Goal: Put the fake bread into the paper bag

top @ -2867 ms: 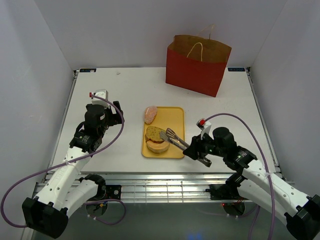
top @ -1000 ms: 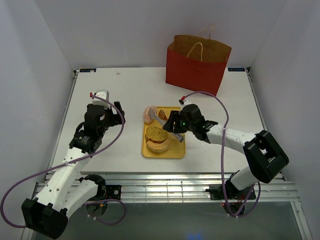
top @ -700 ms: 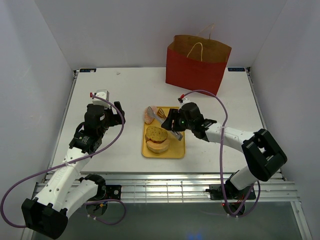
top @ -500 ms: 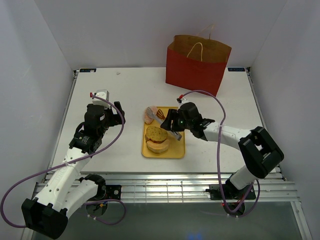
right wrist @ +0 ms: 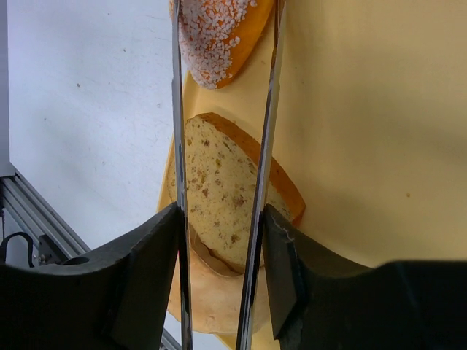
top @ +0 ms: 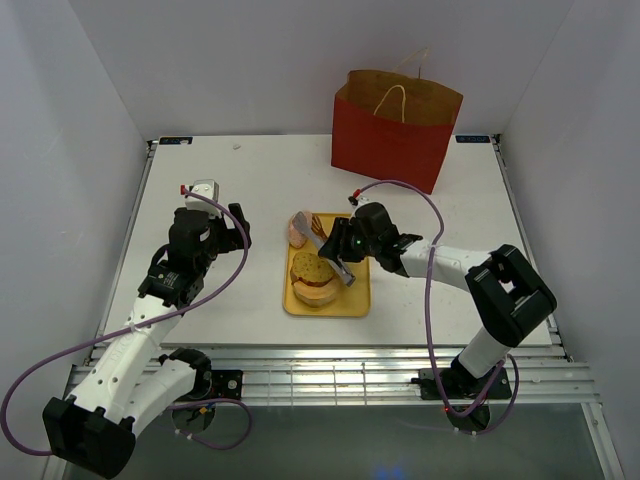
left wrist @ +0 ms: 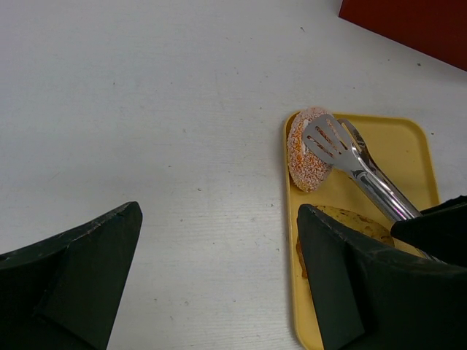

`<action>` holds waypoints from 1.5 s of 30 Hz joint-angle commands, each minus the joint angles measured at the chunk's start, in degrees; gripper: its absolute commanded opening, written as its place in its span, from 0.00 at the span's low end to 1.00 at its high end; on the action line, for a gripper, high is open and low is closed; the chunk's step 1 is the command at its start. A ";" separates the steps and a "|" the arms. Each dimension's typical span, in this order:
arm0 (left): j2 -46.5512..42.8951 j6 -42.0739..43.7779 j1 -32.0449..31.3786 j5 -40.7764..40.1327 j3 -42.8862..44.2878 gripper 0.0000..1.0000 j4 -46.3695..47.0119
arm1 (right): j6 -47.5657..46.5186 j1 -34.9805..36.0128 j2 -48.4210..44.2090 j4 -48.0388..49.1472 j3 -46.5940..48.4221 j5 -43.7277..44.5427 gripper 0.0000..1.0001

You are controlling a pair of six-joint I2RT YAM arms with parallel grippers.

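Now we are clamping the tongs (right wrist: 177, 182) in our right gripper (right wrist: 221, 219), tips straddling the sugared roll (right wrist: 219, 29) far-left on the tray (right wrist: 350, 146).

I can read no text, label, brand or number in any of my three views. The paper bag (top: 385, 150), upper right of the top view, turns a plain red face to me. The metal tongs (left wrist: 357, 164) carry no stamp I can make out. Two small blue marks (top: 172, 141) at the far corners of the table (top: 260, 170) are too small to tell.
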 commanded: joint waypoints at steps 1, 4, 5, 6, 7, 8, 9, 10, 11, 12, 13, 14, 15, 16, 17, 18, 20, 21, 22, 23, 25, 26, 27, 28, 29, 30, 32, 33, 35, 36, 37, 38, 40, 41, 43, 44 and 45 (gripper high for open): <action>-1.28 -0.26 -0.31 0.83 1.19 0.98 0.53 | 0.66 0.27 -0.52 2.86 2.76 -1.21 0.47; -1.28 -0.26 -0.31 0.82 1.19 0.98 0.52 | 0.57 0.27 -1.58 2.42 3.02 -1.48 0.45; -1.20 -0.26 -0.31 0.83 1.10 0.98 0.52 | 0.57 0.27 -2.36 2.24 3.11 -1.48 0.45; -1.20 -0.26 -0.31 0.83 1.10 0.98 0.61 | 0.57 0.27 -2.81 2.07 3.37 -1.48 0.44; -1.28 -0.26 -0.31 0.65 1.19 0.98 0.53 | 0.31 0.27 -3.33 1.54 3.46 -1.48 0.44; -1.20 -0.26 -0.31 0.65 1.19 0.98 0.52 | 0.13 0.27 -4.47 1.19 3.64 -1.31 0.44; -1.20 -0.26 -0.31 0.48 1.10 0.98 0.52 | 0.13 0.27 -5.09 0.93 3.73 -1.04 0.44; -1.20 -0.18 -0.31 0.39 1.10 0.98 0.52 | -0.04 0.27 -5.79 0.23 3.90 -0.78 0.44; -1.37 -0.17 -0.31 0.39 1.10 0.98 0.61 | -0.31 0.27 -7.11 -0.21 4.08 -0.69 0.43; -1.29 -0.17 -0.31 0.21 1.10 0.98 0.53 | -0.57 0.27 -7.81 -0.57 4.25 -0.60 0.43; -1.28 -0.26 -0.31 0.21 1.02 0.98 0.52 | -0.83 0.36 -8.52 -1.09 4.86 -0.52 0.43; -1.28 -0.18 -0.31 0.21 1.10 0.98 0.61 | -1.27 0.36 -9.92 -2.23 5.22 -0.43 0.43; -1.28 -0.17 -0.31 0.21 1.10 0.98 0.53 | -1.62 0.36 -10.71 -2.76 5.57 -0.25 0.43; -1.28 -0.17 -0.31 0.21 1.10 0.98 0.52 | -1.98 0.36 -12.20 -3.20 5.92 -0.16 0.43; -1.28 -0.17 -0.31 0.21 1.10 0.98 0.61 | -2.68 0.27 -13.00 -4.16 6.53 -0.08 0.43; -1.28 -0.09 -0.31 0.12 1.02 0.98 0.53 | -3.12 0.36 -13.70 -4.78 6.98 0.27 0.43; -1.37 -0.09 -0.31 0.03 1.10 0.98 0.52 | -4.08 0.27 -15.73 -6.62 8.64 0.71 0.43; -1.37 -0.09 -0.31 -0.05 1.10 0.98 0.44 | -5.31 0.27 -16.34 -7.33 9.43 1.24 0.43; -1.46 0.00 -0.31 -0.23 1.10 0.98 0.44 | -6.19 0.27 -17.30 -8.12 10.22 1.68 0.43; -1.55 0.00 -0.31 -0.23 1.10 0.98 0.44 | -7.07 0.36 -17.75 -9.09 11.28 2.20 0.43; -1.64 -0.09 -0.31 -0.23 1.02 0.98 0.52 | -9.97 0.18 -18.71 -12.24 15.23 4.66 0.43; -1.55 -0.09 -0.31 -0.23 1.02 0.98 0.52 | -11.02 0.27 -19.07 -12.96 18.03 6.67 0.44; -1.37 -0.09 -0.31 -0.23 1.10 0.98 0.44 | -12.95 0.27 -19.33 -14.18 19.45 7.65 0.44; -1.37 0.00 -0.31 -0.14 1.10 0.98 0.52 | -13.84 0.18 -19.77 -14.54 20.68 9.75 0.44; -1.37 -0.09 -0.31 -0.14 1.02 0.98 0.44 | -14.45 0.09 -19.95 -14.98 21.91 11.51 0.44; -1.37 0.00 -0.31 -0.14 1.10 0.98 0.52 | -14.63 0.01 -20.12 -15.51 23.75 15.79 0.44; -1.29 0.00 -0.40 -0.23 1.02 0.98 0.52 | -15.51 -0.69 -20.48 -15.69 24.99 18.11 0.44; -1.28 0.00 -0.40 -0.32 0.93 0.98 0.44 | -15.78 -1.74 -20.39 -15.77 25.78 18.64 0.44; -1.37 0.00 -0.31 -0.40 1.01 0.98 0.44 | -15.95 -2.89 -20.04 -16.04 27.80 18.56 0.44; -1.20 0.09 -0.40 -0.40 1.02 0.98 0.44 | -15.87 -4.38 -19.95 -16.04 28.33 18.12 0.44; -1.20 0.09 -0.40 -0.32 1.02 0.98 0.44 | -15.69 -5.17 -19.60 -16.13 29.56 17.51 0.44; -1.11 0.09 -0.40 -0.32 1.02 0.98 0.52 | -15.26 -6.05 -19.34 -16.13 30.18 16.81 0.44; -1.11 0.09 -0.40 -0.40 0.93 0.98 0.44 | -14.73 -8.51 -18.46 -16.21 31.58 15.57 0.44; -1.11 0.09 -0.40 -0.32 1.01 0.98 0.52 | -14.29 -9.48 -18.11 -16.39 32.81 15.48 0.44; -0.85 0.00 -0.40 -0.14 0.93 0.98 0.53 | -13.50 -12.29 -16.80 -16.48 34.39 14.26 0.44; -0.67 -0.17 -0.40 0.03 0.84 0.98 0.61 | -13.15 -13.34 -16.44 -16.48 36.14 13.56 0.44; -0.41 -0.17 -0.40 0.21 0.93 0.98 0.53 | -12.71 -15.27 -16.00 -16.57 37.03 12.33 0.44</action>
